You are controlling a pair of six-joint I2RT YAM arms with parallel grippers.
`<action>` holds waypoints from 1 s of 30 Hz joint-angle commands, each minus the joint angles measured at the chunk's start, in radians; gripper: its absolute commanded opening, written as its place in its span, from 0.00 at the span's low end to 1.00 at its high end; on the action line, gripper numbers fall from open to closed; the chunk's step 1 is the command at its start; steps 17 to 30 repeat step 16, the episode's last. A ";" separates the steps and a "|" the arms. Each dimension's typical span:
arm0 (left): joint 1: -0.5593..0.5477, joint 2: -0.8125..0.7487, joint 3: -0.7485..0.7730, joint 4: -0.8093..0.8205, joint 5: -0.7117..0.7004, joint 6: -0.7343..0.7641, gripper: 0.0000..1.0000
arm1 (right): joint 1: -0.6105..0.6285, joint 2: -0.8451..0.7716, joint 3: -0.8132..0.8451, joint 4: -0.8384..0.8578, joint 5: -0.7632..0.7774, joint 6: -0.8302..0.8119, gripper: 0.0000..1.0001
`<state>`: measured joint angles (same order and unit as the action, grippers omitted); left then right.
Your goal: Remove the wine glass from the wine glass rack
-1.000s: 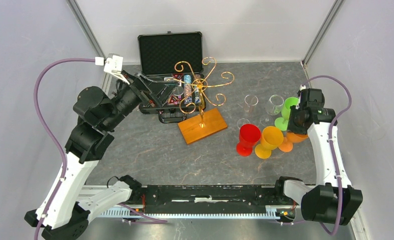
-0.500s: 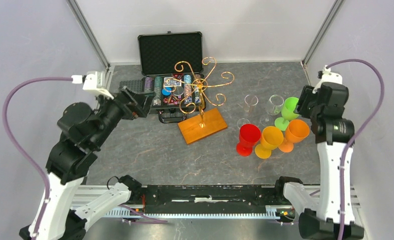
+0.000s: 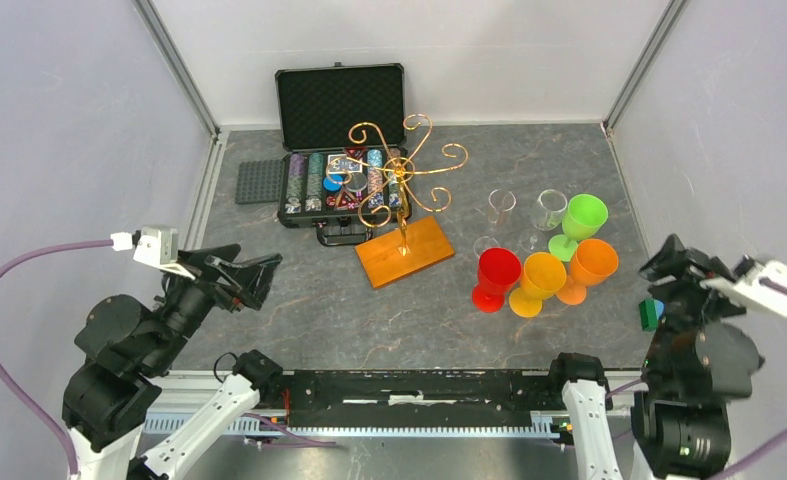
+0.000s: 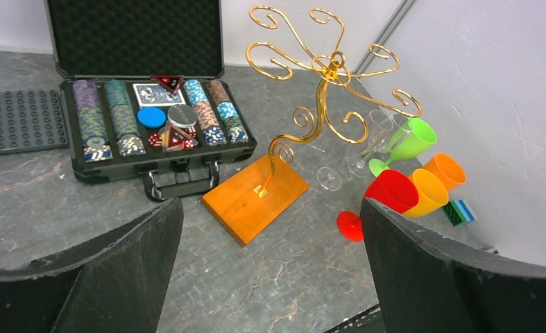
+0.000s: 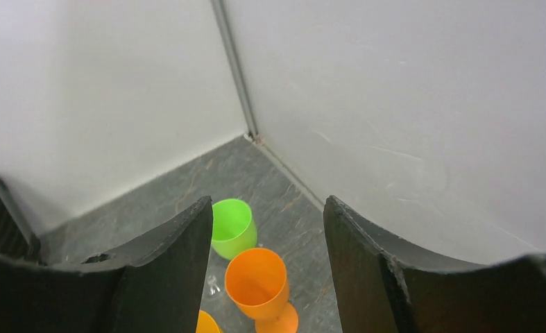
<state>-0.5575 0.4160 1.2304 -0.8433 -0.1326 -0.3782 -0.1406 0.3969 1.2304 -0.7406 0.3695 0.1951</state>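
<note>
The wine glass rack point(image 3: 401, 200) stood at mid-table toward the far edge, its wooden base just in front of the black case of chips point(image 3: 339, 180). None of its curled golden arms carried a glass. The wine glasses all stood upright on the table between the rack and the right edge. The red wine glass point(image 3: 496, 272), yellow wine glass point(image 3: 541, 275) and orange wine glass point(image 3: 591, 262) were bunched in a row. The green wine glass point(image 3: 582, 215) and two clear glasses point(image 3: 549, 208) stood just behind them.

The left hand point(image 4: 270, 208) hung over the near-left corner, jaws spread wide and empty. The right hand point(image 5: 266, 201) sat above the near-right corner, jaws parted with nothing between them.

Judging by the bare rack, the removal looked finished and the step in hand was the retreat after release. The next move probably called only for both arms to settle at the near edge, well apart from the glasses so none got knocked.
</note>
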 commanded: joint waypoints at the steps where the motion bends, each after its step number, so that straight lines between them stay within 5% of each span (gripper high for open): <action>1: 0.002 -0.026 -0.010 -0.027 -0.051 0.028 1.00 | -0.004 -0.051 0.023 -0.028 0.139 0.029 0.65; 30: 0.003 -0.030 -0.003 -0.018 -0.035 0.073 1.00 | -0.002 -0.095 -0.023 -0.036 0.161 0.061 0.66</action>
